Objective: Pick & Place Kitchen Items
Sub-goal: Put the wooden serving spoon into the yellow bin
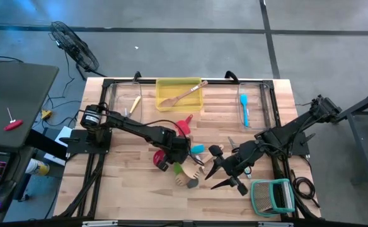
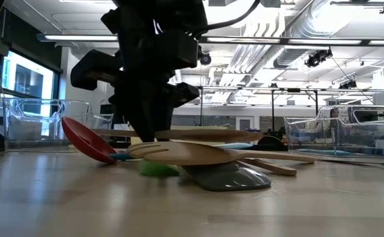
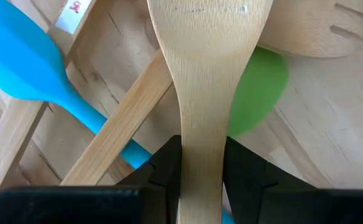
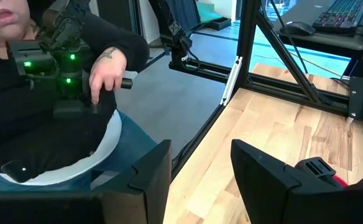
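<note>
A heap of kitchen items lies mid-table: a red ladle (image 1: 184,125), a blue spatula (image 3: 26,62), a green spatula (image 3: 262,81), a grey spatula (image 2: 228,176) and wooden pieces. My left gripper (image 3: 201,149) stands over the heap, pointing steeply down, shut on a wooden spoon (image 3: 206,37). To the right of the heap, my right gripper (image 1: 213,178) hangs raised and open, with nothing between its fingers (image 4: 150,168). My left gripper pinches the wooden spoon's handle (image 3: 201,134), just behind its blade, between the two fingers. The fingers come steeply from above and lie across the handle. The blade (image 2: 185,153) sits about level above the green and grey spatulas; whether it rests on them I cannot tell.
At the far edge a yellow tray (image 1: 165,104) holding a wooden spoon stands between two clear bins (image 1: 124,98), (image 1: 259,94); the right one holds a blue utensil. A teal-framed rack (image 1: 273,195) lies near right. A person sits beyond the table's near edge.
</note>
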Robot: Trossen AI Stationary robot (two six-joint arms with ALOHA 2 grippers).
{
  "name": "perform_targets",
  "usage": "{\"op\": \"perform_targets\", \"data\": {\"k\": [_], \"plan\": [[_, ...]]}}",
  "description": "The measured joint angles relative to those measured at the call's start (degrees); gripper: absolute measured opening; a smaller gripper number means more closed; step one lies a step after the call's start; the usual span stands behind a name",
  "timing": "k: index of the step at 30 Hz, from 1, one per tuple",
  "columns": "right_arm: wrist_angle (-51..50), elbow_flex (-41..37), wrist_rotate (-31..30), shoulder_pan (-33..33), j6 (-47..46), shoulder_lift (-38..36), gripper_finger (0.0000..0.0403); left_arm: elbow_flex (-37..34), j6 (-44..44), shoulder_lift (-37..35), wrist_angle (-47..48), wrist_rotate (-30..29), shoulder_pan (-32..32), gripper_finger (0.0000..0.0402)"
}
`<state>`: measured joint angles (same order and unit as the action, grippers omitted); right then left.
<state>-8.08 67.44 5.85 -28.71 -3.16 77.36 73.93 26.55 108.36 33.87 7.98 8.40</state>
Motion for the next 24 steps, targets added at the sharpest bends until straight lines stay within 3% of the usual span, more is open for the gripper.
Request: {"op": "perform_targets", "data": {"k": [5,17,24], "plan": [[-0.04,0.0,0.0,0.0,-0.02,0.0,0.0158,1.37,-0.63,0.0,1.91,-1.26,0.08,0.009],[2.66,0.0,-0.38,-0.2,-0.24,0.0,0.0158,12.33,-4.95,0.0,18.33,-17.51,3.4,0.0085],[5.44,0.02,-0.44,-2.61,-0.17,-3.52,0.0158,16.83,-14.44,0.0,29.96,-28.14,3.21,0.0085]]}}
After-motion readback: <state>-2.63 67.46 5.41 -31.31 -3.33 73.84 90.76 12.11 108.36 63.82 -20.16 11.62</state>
